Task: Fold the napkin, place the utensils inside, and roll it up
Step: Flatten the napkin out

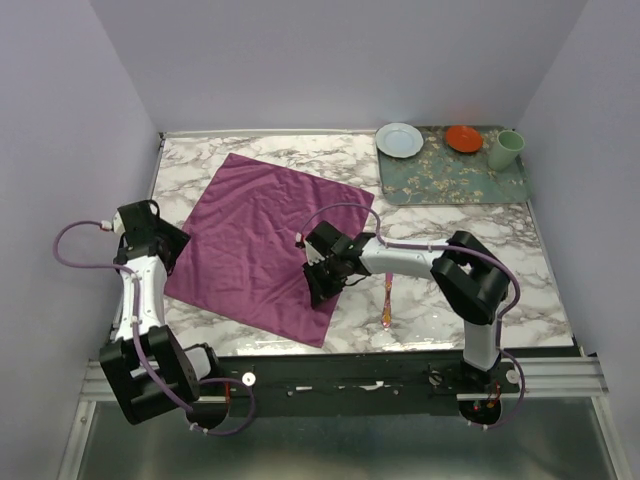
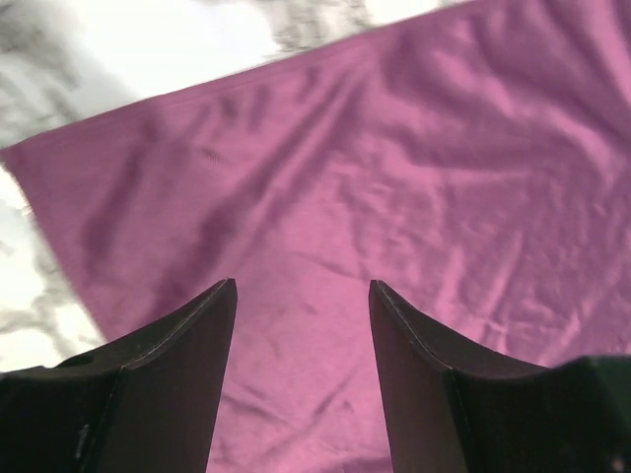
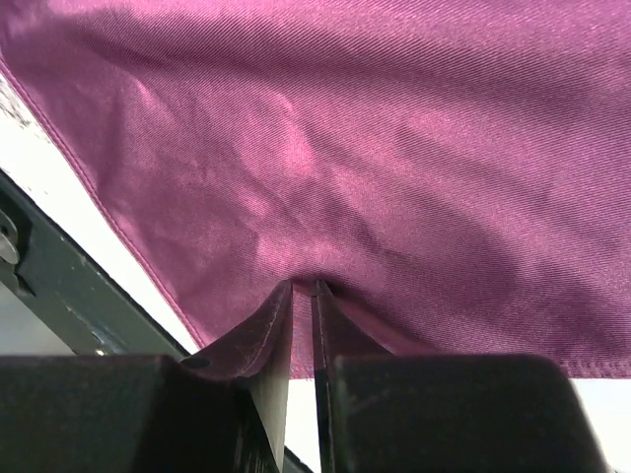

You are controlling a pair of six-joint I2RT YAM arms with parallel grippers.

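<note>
On the white marble-patterned table (image 1: 545, 240), the plum-purple cloth napkin (image 1: 260, 235) lies spread flat left of centre. The slim iridescent knife (image 1: 386, 300) lies near its right edge, and the green floral mat (image 1: 450, 180) sits at the far right. The right gripper (image 3: 304, 288) pinches the napkin's near-right edge, clear only in its wrist view. The left gripper (image 2: 303, 286) hangs spread over the left corner.

The right gripper (image 3: 305, 291) has its two fingers pressed almost together, pinching a small fold of the purple napkin (image 3: 394, 148) near its edge. The white table (image 3: 44, 158) shows at the left.

Right arm (image 1: 400, 258) overhangs tabletop (image 1: 440, 225) between napkin (image 1: 250, 230), knife (image 1: 386, 300).
</note>
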